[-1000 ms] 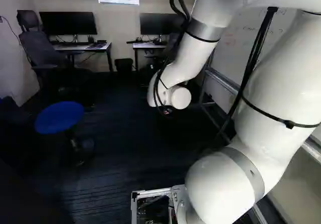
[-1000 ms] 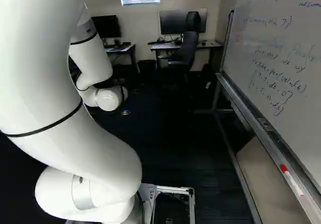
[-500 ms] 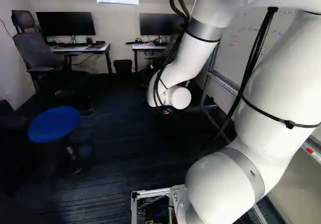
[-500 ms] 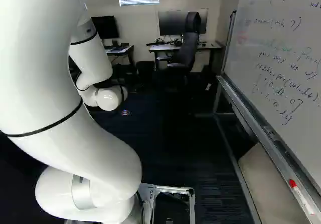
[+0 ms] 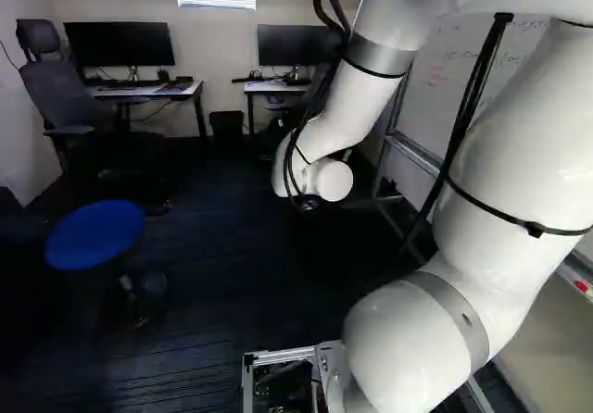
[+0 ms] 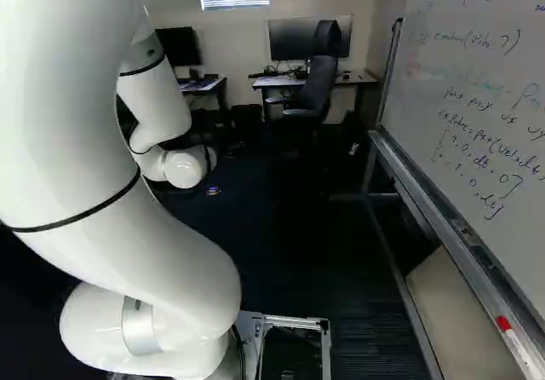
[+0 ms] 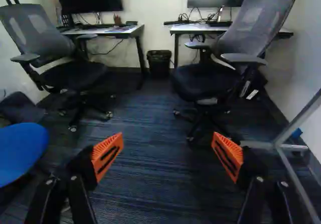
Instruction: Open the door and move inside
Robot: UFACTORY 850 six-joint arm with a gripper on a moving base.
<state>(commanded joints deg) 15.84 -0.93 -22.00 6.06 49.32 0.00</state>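
No door or handle shows in any view; the room's interior lies ahead of the arm. Only a small part of my gripper [image 6: 213, 190] shows below the white wrist in the right base view, the rest being hidden. In the wrist view the gripper [image 7: 167, 157] stands open, its orange pads wide apart with nothing between them. Beyond them is dark carpet [image 7: 160, 118].
A blue stool [image 5: 95, 234] stands on the left, with an office chair [image 5: 65, 98] behind it. Another chair [image 6: 318, 82] is by the far desks. Along the right runs a whiteboard [image 6: 477, 107] on a metal frame [image 6: 426, 197]. A bin [image 7: 159, 63] stands between the desks.
The base has moved forward: the stool shifts left and nearer, and the whiteboard and its red-capped marker slide outward to the right. The arm holds its pose against its lowest joint.
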